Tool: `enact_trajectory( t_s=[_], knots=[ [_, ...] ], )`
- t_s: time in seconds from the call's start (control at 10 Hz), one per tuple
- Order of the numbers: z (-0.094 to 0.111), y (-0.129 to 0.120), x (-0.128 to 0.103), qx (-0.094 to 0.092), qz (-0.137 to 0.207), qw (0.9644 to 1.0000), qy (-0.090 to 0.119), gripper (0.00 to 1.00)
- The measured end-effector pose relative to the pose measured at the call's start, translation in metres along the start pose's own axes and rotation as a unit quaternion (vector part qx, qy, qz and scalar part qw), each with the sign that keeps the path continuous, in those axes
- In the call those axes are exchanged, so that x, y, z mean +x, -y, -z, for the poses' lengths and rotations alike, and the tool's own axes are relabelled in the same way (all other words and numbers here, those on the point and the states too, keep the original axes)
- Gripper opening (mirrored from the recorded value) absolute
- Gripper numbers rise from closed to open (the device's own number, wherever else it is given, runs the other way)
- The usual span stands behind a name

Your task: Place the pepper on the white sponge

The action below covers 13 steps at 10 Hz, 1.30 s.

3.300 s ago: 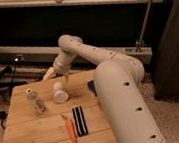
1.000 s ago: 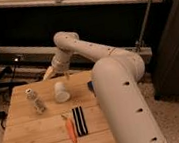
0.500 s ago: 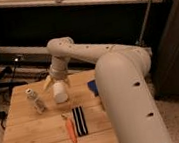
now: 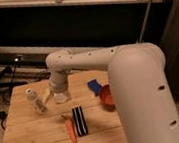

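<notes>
The gripper (image 4: 48,95) hangs low over the far part of the wooden table (image 4: 27,141), at the end of the white arm (image 4: 137,94) that bends down from its elbow. Whether it is wide or narrow I cannot tell, but nothing orange is in it. The pepper (image 4: 72,132) lies flat on the table, well apart from the gripper on the side nearer the camera, with its thin end pointing at the camera. Right against it, on the side away from the gripper's reach, is the black-and-white striped strip (image 4: 79,120), touching it or nearly so. Just beside the gripper, under the wrist, sits a pale block that I take for the white sponge (image 4: 61,97). A small bottle (image 4: 36,100) stands close on the gripper's other side. A blue object (image 4: 94,87) and a red bowl (image 4: 107,96) lie to the right of the sponge. The pickup looks not yet begun. The main risk is a grasp that also catches the strip, because the two lie so close. The tapered pepper may also slip or roll off the sponge, and swinging away could topple the bottle.
</notes>
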Motion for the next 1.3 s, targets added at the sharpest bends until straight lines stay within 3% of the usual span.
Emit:
enact_trajectory(
  t_s=[0.2,0.4,0.6,0.8,1.0,1.1,1.3],
  knots=[
    [-0.016,0.006,-0.011,-0.017,0.008,0.9990,-0.041,0.80],
    [-0.030,0.015,-0.019,-0.044,0.024,0.9965,-0.067,0.80],
    [-0.044,0.015,-0.027,-0.088,0.025,0.9926,-0.079,0.80],
    [-0.050,0.006,-0.044,-0.138,0.011,0.9881,-0.067,0.80],
    [-0.055,-0.002,-0.066,-0.170,-0.007,0.9847,-0.036,0.80],
    [-0.060,-0.004,-0.079,-0.173,-0.018,0.9847,-0.014,0.80],
    [-0.074,0.005,-0.095,-0.140,-0.023,0.9896,0.024,0.80]
  ],
)
